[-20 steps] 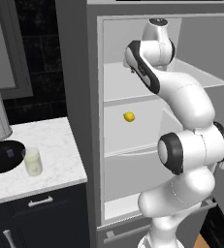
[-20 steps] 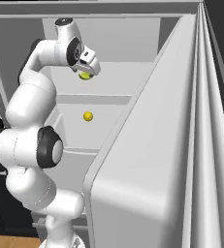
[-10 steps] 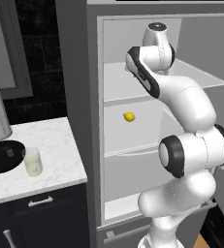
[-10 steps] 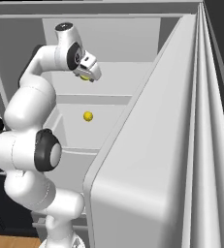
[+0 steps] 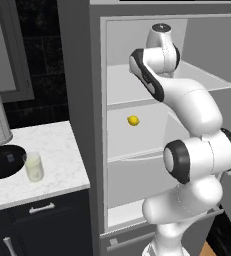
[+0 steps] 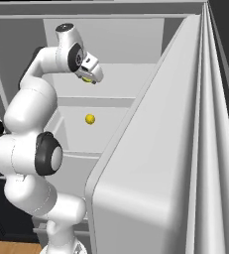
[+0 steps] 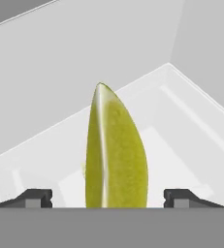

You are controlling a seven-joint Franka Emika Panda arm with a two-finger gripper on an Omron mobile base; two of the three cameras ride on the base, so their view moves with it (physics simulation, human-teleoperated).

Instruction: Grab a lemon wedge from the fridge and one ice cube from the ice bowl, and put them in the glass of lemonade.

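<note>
On your left, the black ice bowl (image 5: 2, 162) holds one ice cube (image 5: 9, 158); just beside it one glass of lemonade (image 5: 34, 166) stands on the counter (image 5: 57, 150). The open fridge (image 5: 77, 100) holds one round lemon (image 5: 133, 120) on its middle shelf. On the upper shelf, the yellow-green, pointed lemon wedge (image 7: 114, 152) lies between the gripper (image 7: 108, 198) fingertips, which stand wide, clear of it.

fridge (image 5: 77, 100) — matt grey | lemon wedge (image 7: 114, 155) — finely pitted rind | counter (image 5: 57, 150) — speckled white stone
</note>
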